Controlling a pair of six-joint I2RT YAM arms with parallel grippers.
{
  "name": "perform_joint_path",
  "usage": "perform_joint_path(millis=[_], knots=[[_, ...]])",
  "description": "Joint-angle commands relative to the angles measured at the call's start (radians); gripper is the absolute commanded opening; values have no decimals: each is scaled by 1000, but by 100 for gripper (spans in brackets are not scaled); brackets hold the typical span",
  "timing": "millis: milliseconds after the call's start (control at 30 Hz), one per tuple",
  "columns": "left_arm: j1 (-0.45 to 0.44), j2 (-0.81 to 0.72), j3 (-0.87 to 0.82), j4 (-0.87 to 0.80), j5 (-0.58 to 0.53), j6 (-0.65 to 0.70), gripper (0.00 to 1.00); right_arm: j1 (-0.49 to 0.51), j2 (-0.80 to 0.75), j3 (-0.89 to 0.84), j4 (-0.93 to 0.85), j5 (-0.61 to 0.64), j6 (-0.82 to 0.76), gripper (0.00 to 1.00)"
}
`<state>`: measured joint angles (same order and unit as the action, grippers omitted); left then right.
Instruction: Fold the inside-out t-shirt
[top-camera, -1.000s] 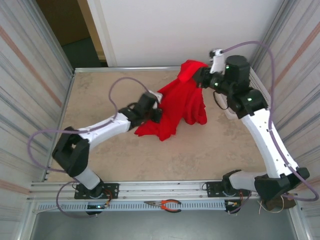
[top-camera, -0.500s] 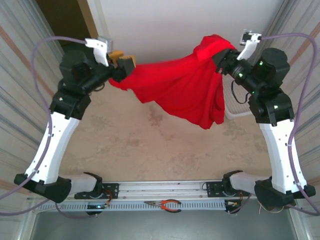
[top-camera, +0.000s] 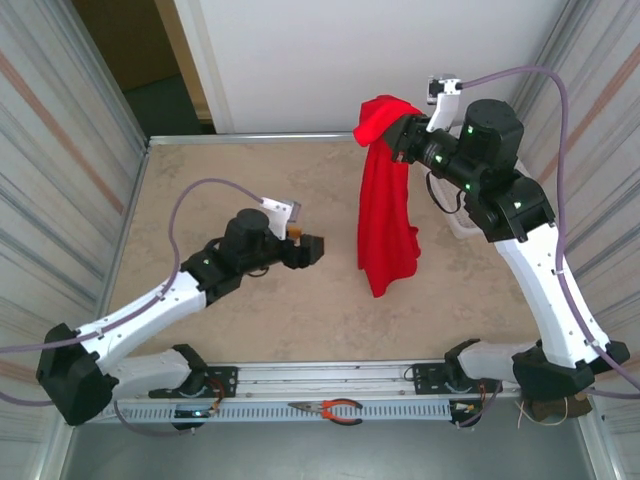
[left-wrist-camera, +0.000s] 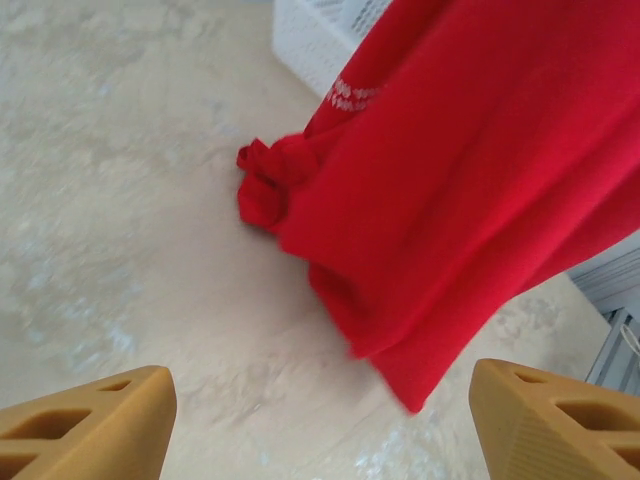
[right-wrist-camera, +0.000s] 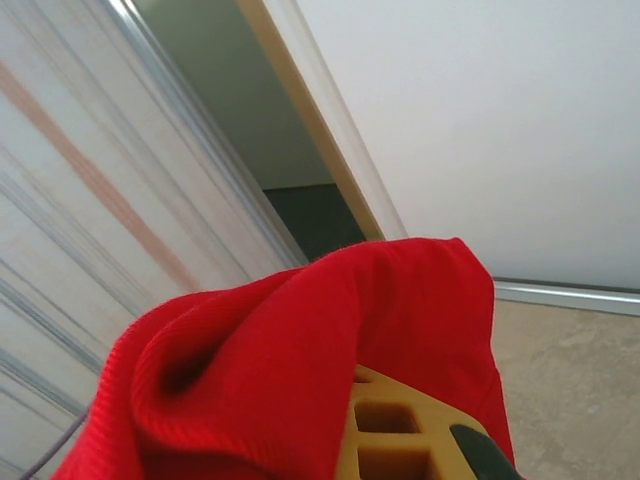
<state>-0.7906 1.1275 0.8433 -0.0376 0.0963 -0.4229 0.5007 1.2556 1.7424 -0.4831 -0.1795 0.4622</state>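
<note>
The inside-out t-shirt (top-camera: 385, 215) is bright red and hangs in a long bunch from my right gripper (top-camera: 395, 132), which is shut on its top end high over the table's far side. Its lower tip reaches down to about the tabletop. Red cloth (right-wrist-camera: 290, 350) drapes over my right gripper (right-wrist-camera: 360, 435) and partly hides the jaws. My left gripper (top-camera: 311, 247) is low over the table, left of the hanging shirt and apart from it. In the left wrist view the shirt (left-wrist-camera: 480, 170) shows white lettering (left-wrist-camera: 350, 92), and the left gripper (left-wrist-camera: 320, 430) is open with bare table between its fingers (left-wrist-camera: 90, 420).
A white basket (left-wrist-camera: 320, 30) stands on the table at the right, behind the shirt and beside the right arm (top-camera: 455, 225). Orange-handled pliers (top-camera: 335, 408) lie on the near rail. Striped walls close in both sides of the tan tabletop (top-camera: 250, 330).
The left gripper opened and let go of the shirt, then dropped from high at the left to a lower spot above the table. The shirt, stretched between both grippers before, now hangs from the right one.
</note>
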Motion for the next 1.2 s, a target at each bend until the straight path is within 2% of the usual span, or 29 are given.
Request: perform_joint_path(millis=[0, 200, 233, 267, 300, 367, 400, 467, 533, 633, 700, 767, 833, 1000, 1067, 1100, 1167], knots=[[-54, 45, 41, 116, -129, 40, 79, 33, -42, 51, 31, 30, -24, 0], [-73, 214, 143, 146, -121, 82, 83, 73, -83, 54, 41, 19, 1, 0], [-74, 240, 169, 129, -149, 90, 82, 75, -91, 57, 42, 15, 8, 0], [-72, 256, 187, 112, -170, 95, 77, 77, -99, 56, 44, 11, 14, 0], [-68, 270, 200, 101, -175, 107, 65, 79, -111, 58, 44, 8, 17, 0], [-61, 265, 220, 75, -188, 128, 18, 79, -132, 56, 39, 11, 19, 0], [-58, 241, 223, 62, -201, 140, 0, 80, -146, 56, 33, 19, 16, 0], [-40, 172, 215, 40, -205, 146, 0, 79, -171, 54, 22, 50, 7, 0], [-2, 73, 221, 9, -149, 123, 0, 79, -195, 47, 17, 77, -2, 0], [77, -27, 300, -96, -18, 92, 0, 79, -216, 23, 20, 99, 5, 0], [142, -31, 386, -190, 87, 83, 0, 79, -225, -18, 37, 95, 34, 0], [220, 7, 476, -269, 242, 79, 0, 80, -231, -74, 68, 85, 69, 0], [277, 76, 554, -336, 345, 84, 0, 82, -233, -135, 99, 91, 111, 0], [343, 302, 691, -435, 428, 165, 9, 80, -188, -240, 107, 230, 159, 0], [367, 415, 753, -457, 463, 172, 20, 50, -134, -263, 91, 302, 160, 0], [377, 470, 789, -480, 479, 177, 29, 13, -103, -275, 86, 307, 175, 0], [386, 577, 865, -525, 480, 193, 41, -79, -20, -302, 97, 261, 192, 0]])
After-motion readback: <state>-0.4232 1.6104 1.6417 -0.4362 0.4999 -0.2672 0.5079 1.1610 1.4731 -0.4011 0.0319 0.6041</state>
